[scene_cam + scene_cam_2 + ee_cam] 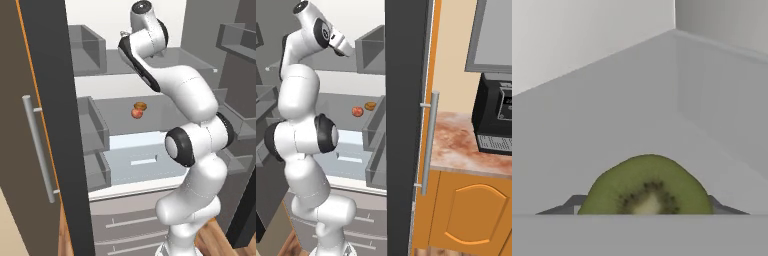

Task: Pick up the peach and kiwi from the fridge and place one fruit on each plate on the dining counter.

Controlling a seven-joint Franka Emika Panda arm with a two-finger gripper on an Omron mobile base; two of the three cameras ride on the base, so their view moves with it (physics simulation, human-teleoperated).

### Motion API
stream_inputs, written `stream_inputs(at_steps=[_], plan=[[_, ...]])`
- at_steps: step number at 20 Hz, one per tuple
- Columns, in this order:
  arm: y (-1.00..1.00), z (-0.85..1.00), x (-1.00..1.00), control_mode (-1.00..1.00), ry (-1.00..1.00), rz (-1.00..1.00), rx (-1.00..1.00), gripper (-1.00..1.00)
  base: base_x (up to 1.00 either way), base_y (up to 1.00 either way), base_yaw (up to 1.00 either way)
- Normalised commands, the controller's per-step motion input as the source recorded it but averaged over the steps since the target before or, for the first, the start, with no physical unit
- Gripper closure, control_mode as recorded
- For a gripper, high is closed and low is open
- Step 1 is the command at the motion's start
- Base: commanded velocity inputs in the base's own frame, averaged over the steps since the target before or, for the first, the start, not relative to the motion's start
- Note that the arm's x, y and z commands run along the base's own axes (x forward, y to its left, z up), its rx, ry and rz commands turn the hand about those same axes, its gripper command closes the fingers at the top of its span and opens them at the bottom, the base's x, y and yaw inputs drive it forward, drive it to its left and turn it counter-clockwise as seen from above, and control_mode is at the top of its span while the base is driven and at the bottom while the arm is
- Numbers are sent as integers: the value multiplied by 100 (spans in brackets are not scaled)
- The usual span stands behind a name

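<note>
Gripper (643,210) fingers, seen from the hand, pinched the kiwi (647,184) between them, a dark tip at each side of the fruit and its green cut face turned to the camera. Beyond it lay a bare pale shelf floor running to a corner where two grey walls met, with plenty of free room ahead and to both sides.

From the left base view, the arm (192,100) bent up and forward into the upper part of the fridge (125,82), its wrist high near the top shelf. One shelf lower, the peach (136,113) sat near the middle of the glass, touching or just beside a flatter orange-brown item (140,105) behind it. Grey bins (92,125) lined the left edge of the shelves and a white drawer (145,160) lay below. The dark door (50,110) with its steel handle (37,145) stood open at the left, well apart from the arm.

From the right base view, the peach (357,111) lay well apart from the arm, open shelf around it, the orange-brown item (370,106) to its right. The other door (403,125) edge closed off the right side, and beyond it stood a marbled counter (456,145).
</note>
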Motion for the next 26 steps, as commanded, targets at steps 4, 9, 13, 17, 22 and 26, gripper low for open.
stream_inputs(at_steps=[4,9,13,17,22,26], plan=[[-46,-13,-100,-100,-2,-11,0,100,0,0,0],[-4,-100,-100,-100,-30,0,0,100,0,0,0],[-49,-100,-100,-100,-37,0,4,100,0,0,0],[-56,-66,-100,-100,-32,0,18,100,0,0,0],[-27,-29,-100,-100,-15,0,14,100,0,0,0],[0,-19,-100,-100,3,0,1,100,0,0,0]])
